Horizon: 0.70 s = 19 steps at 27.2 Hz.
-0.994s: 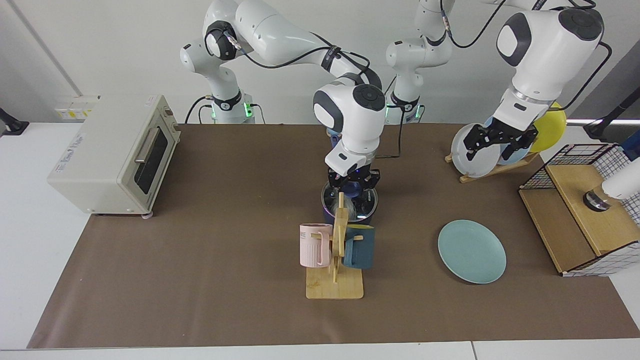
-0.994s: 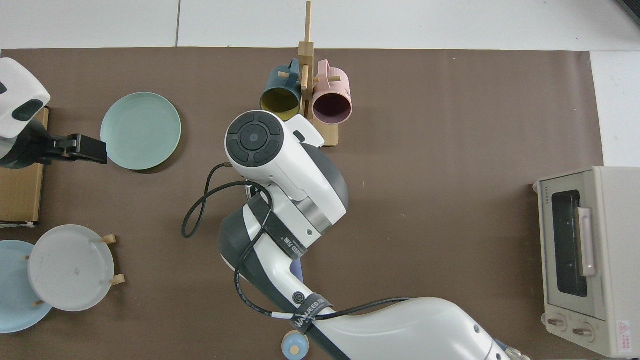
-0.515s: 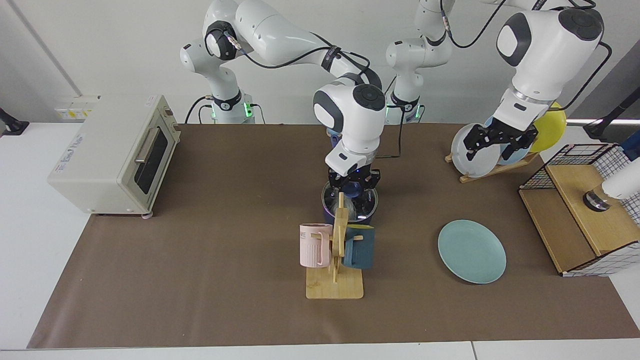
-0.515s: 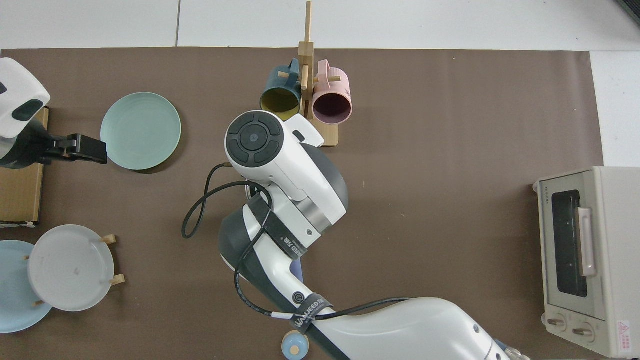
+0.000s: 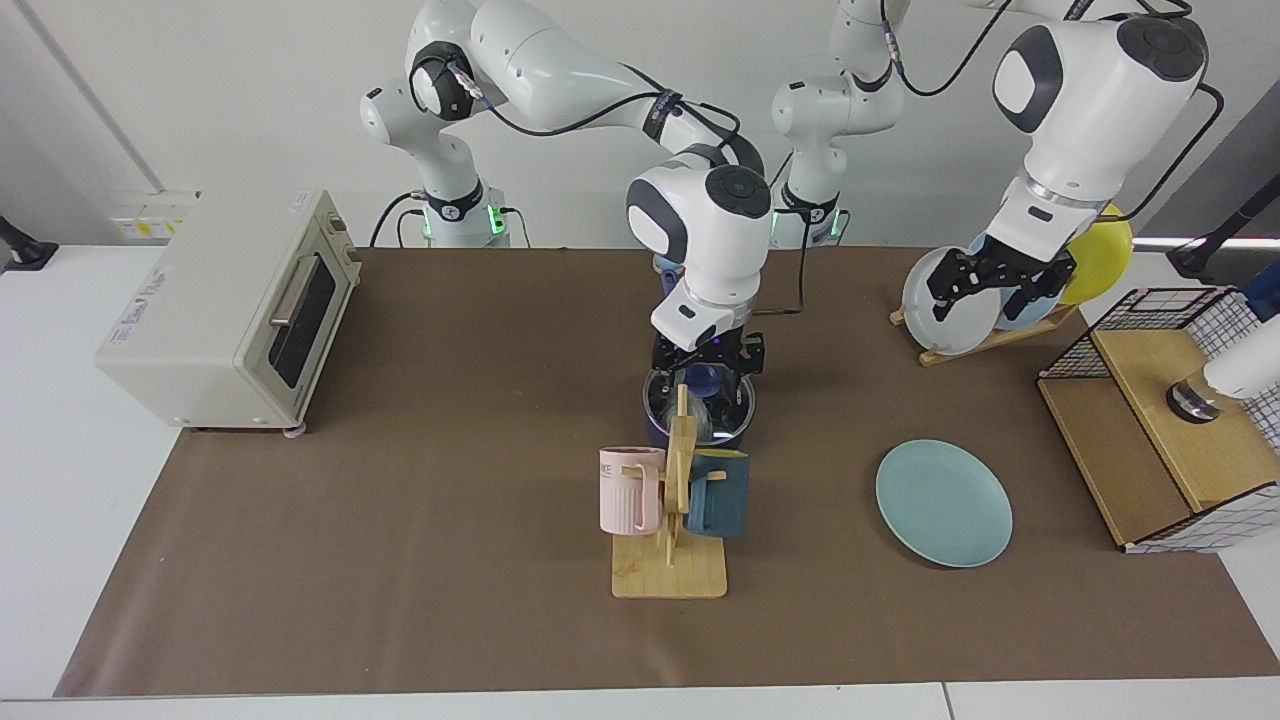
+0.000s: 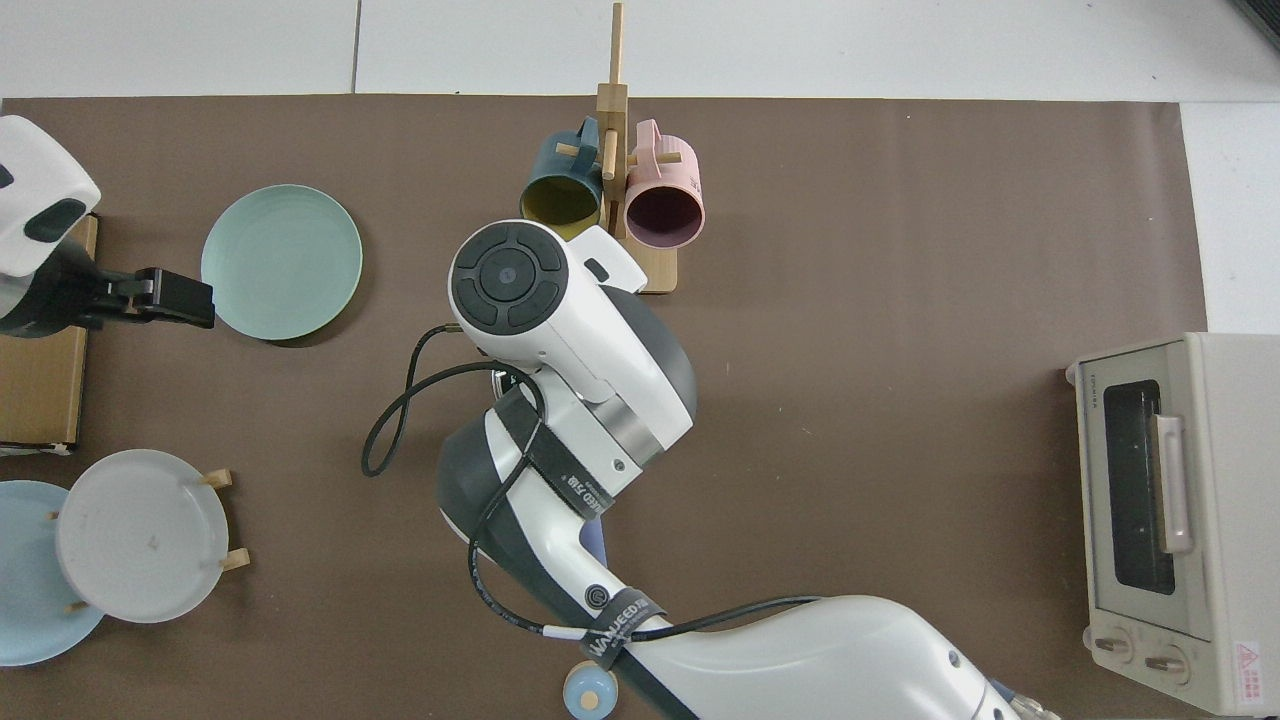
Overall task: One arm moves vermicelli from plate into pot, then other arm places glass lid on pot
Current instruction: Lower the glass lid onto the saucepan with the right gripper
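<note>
- Now, my right gripper [image 5: 707,358] hangs directly above the pot [image 5: 699,412], with the blue knob of the glass lid [image 5: 706,377] straight below it between the fingers; the coming move turns on that vertical line alone.
- Its fingers stand spread on either side of the knob, seemingly clear of it (my judgement, since the mug stand [image 5: 677,490] covers part of the pot).
- That lid rests on the pot's rim, and through the glass a pale wisp shows, which I take for the vermicelli [image 5: 700,418].
- Behind the pot, its long handle runs away towards my right base, the light-blue tip showing in the top view.
- Well apart, my left gripper [image 5: 1001,280] waits spread and empty high up near the teal plate [image 5: 944,502], which lies bare.
</note>
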Each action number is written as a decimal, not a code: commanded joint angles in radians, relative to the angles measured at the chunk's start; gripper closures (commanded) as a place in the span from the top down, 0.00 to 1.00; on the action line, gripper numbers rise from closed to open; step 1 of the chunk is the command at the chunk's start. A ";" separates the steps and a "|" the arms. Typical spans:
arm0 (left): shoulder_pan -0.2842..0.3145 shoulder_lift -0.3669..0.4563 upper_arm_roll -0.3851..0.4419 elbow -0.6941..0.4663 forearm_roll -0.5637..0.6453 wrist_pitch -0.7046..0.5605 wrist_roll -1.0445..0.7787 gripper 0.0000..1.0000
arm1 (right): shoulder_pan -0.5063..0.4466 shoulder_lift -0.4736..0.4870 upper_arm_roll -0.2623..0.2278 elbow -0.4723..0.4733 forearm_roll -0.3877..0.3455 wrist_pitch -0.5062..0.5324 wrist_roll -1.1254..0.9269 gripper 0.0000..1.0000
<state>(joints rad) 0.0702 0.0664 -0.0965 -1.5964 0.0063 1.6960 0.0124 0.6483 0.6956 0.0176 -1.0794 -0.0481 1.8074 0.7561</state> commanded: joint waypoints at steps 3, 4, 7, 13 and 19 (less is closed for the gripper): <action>-0.003 -0.016 0.004 -0.010 0.011 -0.009 0.011 1.00 | -0.012 -0.011 0.005 0.021 0.005 -0.019 -0.015 1.00; -0.003 -0.016 0.004 -0.010 0.011 -0.009 0.011 1.00 | -0.021 -0.024 0.005 0.021 0.007 -0.029 -0.015 1.00; -0.003 -0.016 0.004 -0.010 0.011 -0.009 0.011 1.00 | -0.032 -0.073 0.005 0.018 0.010 -0.063 -0.015 1.00; -0.003 -0.016 0.003 -0.010 0.011 -0.009 0.011 1.00 | -0.090 -0.163 0.015 0.009 0.039 -0.106 -0.032 1.00; -0.001 -0.016 0.004 -0.010 0.011 -0.009 0.011 1.00 | -0.139 -0.295 0.015 -0.019 0.048 -0.221 -0.102 1.00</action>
<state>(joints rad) 0.0702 0.0663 -0.0964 -1.5964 0.0063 1.6960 0.0124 0.5594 0.5179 0.0175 -1.0468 -0.0289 1.6626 0.7263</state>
